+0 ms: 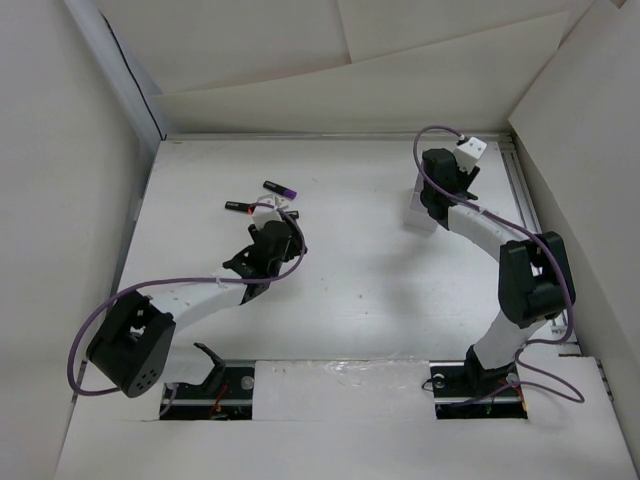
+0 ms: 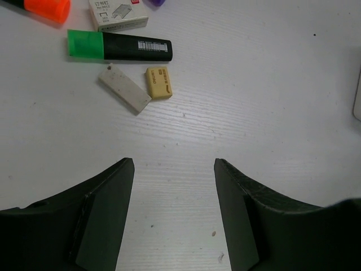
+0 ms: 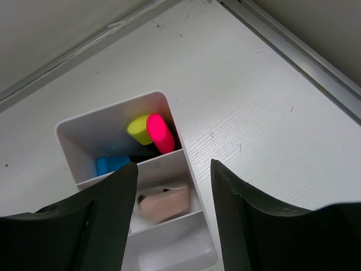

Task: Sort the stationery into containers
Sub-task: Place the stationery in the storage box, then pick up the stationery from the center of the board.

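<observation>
Your left gripper (image 2: pixel 173 165), jaws spread and empty, hovers over the desk's far-left area. Just ahead a black plastic highlighter with green cap (image 2: pixel 118 47) lies flat, long axis crosswise to the fingers, cap leftward in the wrist view, with a grey-white block eraser (image 2: pixel 124 91) and a tan eraser (image 2: pixel 159 82) just beside it. From above, a black purple-ended marker (image 1: pixel 279 188) lies roughly parallel to the far edge, purple end rightward. Your right gripper (image 3: pixel 173 166), likewise parted and empty, hangs over the white plastic compartment box (image 3: pixel 107 132) near the far-right corner; its end cell holds a pink-capped marker (image 3: pixel 159 132) and a yellow-capped marker (image 3: pixel 138 129), caps up.
</observation>
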### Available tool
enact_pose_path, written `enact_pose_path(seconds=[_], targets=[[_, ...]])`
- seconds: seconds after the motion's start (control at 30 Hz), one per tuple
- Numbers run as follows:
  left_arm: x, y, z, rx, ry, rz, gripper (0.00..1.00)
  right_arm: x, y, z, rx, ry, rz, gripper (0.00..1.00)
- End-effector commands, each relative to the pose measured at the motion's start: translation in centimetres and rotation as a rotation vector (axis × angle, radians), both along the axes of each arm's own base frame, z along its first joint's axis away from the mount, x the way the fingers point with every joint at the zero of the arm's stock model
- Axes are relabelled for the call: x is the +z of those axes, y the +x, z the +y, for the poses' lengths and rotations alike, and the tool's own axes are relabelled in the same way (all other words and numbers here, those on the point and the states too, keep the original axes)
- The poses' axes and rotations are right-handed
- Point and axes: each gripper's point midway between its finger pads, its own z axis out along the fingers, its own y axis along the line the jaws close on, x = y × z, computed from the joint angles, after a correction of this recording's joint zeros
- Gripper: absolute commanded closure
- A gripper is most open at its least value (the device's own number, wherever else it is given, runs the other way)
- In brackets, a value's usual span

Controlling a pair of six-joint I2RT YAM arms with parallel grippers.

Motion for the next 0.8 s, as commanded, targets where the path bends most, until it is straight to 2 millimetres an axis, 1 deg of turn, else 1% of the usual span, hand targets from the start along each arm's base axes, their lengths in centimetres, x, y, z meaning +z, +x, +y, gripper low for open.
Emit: enact_pose_path(seconds=[0.0,0.03,0.07,0.1,0.13,0.17,0.2,0.23,0.27,0.3,0.33,0.37,0.4,0.43,0.47,0.5,0.53,0.57,0.6,0.63,0.67,0.7,0.73,0.77], targets=[[1.9,1.1,0.1,0.051,-0.02,-0.04,0.45,2.5,0.9,0.8,0.013,0.022,-0.072,0.39],[1.9,1.1,0.1,0.051,-0.02,-0.04,0.45,2.9,0.9,1.0,0.023,0.029,-0.081,0.38],[1.9,1.2,0.3,0.061,-0.016,-0.043,0.45,2.9,0.9,1.0,0.023,0.029,-0.081,0.38],[2.0,1.5,0.7,0.086,-0.02,-0.047,0.45,3.4,0.8,1.2,0.037,0.038,-0.091,0.38],[1.4,1.4,0.8,0.09,-0.014,-0.03,0.45,3.2,0.8,1.3,0.047,0.04,-0.081,0.38],[1.4,1.4,0.8,0.091,-0.014,-0.029,0.45,3.8,0.2,1.3,0.053,0.056,-0.092,0.38],[0.9,1.4,1.2,0.105,-0.009,-0.013,0.46,5.1,-0.4,2.0,0.081,0.08,-0.122,0.38],[0.5,1.5,1.4,0.116,0.003,-0.009,0.46,5.0,-0.3,2.2,0.096,0.087,-0.12,0.38],[0.6,1.7,1.7,0.136,-0.009,-0.001,0.47,6.1,-1.2,2.4,0.114,0.116,-0.152,0.4],[-0.1,1.6,2.1,0.155,0.007,0.016,0.47,6.7,-1.7,2.6,0.134,0.136,-0.167,0.43],[-0.6,1.7,2.9,0.188,0.023,0.028,0.49,7.1,-2.1,3.8,0.188,0.17,-0.178,0.48],[-0.5,1.8,2.8,0.195,0.015,0.032,0.49,6.9,-2.6,4.1,0.214,0.18,-0.173,0.55],[-1.0,2.0,3.4,0.216,0.017,0.044,0.51,8.3,-3.4,4.4,0.245,0.198,-0.205,0.76],[-1.6,2.3,3.9,0.232,0.004,0.065,0.53,8.3,-3.8,5.4,0.307,0.222,-0.197,0.85],[-1.7,2.6,4.1,0.235,0.001,0.078,0.55,8.6,-4.2,5.8,0.337,0.234,-0.202,0.91],[-1.6,3.1,4.3,0.246,-0.022,0.083,0.57,9.0,-4.9,6.1,0.367,0.246,-0.211,1.0],[-2.0,3.2,4.4,0.25,-0.036,0.099,0.59,9.1,-5.2,6.6,0.399,0.258,-0.211,1.0],[-2.6,3.4,4.9,0.254,-0.042,0.121,0.61,9.1,-5.6,8.1,0.469,0.281,-0.204,1.0],[-2.6,3.4,4.9,0.26,-0.051,0.122,0.61,9.0,-6.0,8.9,0.502,0.29,-0.199,1.0],[-3.1,3.4,4.9,0.261,-0.042,0.134,0.61,8.7,-6.1,9.2,0.515,0.294,-0.188,1.0],[-3.1,3.7,4.6,0.267,-0.051,0.136,0.61,8.5,-6.4,10.2,0.557,0.306,-0.17,1.0],[-2.5,4.4,4.3,0.266,-0.061,0.123,0.61,8.5,-6.6,11.0,0.584,0.312,-0.166,0.98],[-2.6,4.5,4.2,0.267,-0.055,0.131,0.61,8.2,-6.8,11.2,0.597,0.317,-0.153,0.94],[-2.4,4.8,4.1,0.271,-0.065,0.129,0.59,7.9,-7.1,11.9,0.621,0.323,-0.136,0.92]])
